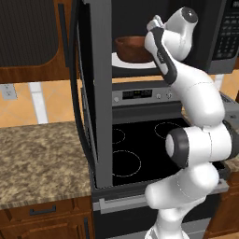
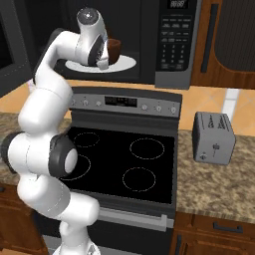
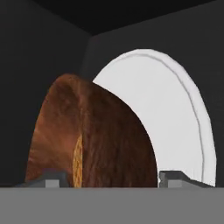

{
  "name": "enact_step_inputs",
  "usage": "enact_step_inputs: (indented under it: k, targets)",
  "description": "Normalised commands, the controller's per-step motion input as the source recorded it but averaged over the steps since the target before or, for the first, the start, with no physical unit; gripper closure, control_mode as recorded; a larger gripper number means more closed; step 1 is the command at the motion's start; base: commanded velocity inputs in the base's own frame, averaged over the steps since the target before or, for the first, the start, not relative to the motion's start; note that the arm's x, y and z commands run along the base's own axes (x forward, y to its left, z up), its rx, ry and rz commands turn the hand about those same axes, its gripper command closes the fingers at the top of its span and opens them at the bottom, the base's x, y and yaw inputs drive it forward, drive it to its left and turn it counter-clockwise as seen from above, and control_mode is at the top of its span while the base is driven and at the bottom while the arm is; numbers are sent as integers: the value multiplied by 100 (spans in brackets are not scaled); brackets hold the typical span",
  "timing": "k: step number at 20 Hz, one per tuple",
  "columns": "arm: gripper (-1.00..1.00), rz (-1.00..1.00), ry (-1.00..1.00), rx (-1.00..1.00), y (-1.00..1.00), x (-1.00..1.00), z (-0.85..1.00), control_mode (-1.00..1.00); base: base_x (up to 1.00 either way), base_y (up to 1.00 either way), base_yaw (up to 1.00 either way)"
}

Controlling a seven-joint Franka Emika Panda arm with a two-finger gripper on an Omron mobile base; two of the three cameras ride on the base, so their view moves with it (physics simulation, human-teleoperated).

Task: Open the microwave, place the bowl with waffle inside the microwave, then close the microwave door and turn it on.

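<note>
The bowl (image 1: 133, 48), a sliver of waffle (image 3: 78, 162) showing at its rim, sat on the white turntable (image 3: 175, 118) inside the microwave (image 2: 149, 45), with the gripper (image 3: 105, 178) at the cavity mouth, its fingertips (image 3: 52, 178) spread to either side of the bowl; whether they gripped it could not be told. The microwave door (image 1: 95, 84) stood swung wide over the stove (image 2: 129, 164). Judged from here, a careless withdrawal could drag or tip the bowl off the plate, and the arm might catch the door edge. A toaster (image 2: 213, 137) stood on the counter (image 1: 42, 158).
</note>
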Motion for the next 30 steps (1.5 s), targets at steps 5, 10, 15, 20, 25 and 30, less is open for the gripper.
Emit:
enact_step_inputs:
  k: [5,10,15,20,25,30]
  targets:
    - [-100,11,-53,2,0,-92,-62,-100,0,0,0]
    - [-100,9,-28,-2,1,-100,-68,-100,0,0,0]
    - [-100,8,-6,-5,-1,-100,0,-100,0,0,0]
    - [-100,4,22,-37,1,-87,-43,-100,0,0,0]
    - [100,2,29,-33,0,-39,-38,-100,0,0,0]
    - [100,0,9,-18,-8,-27,-18,-100,0,0,0]
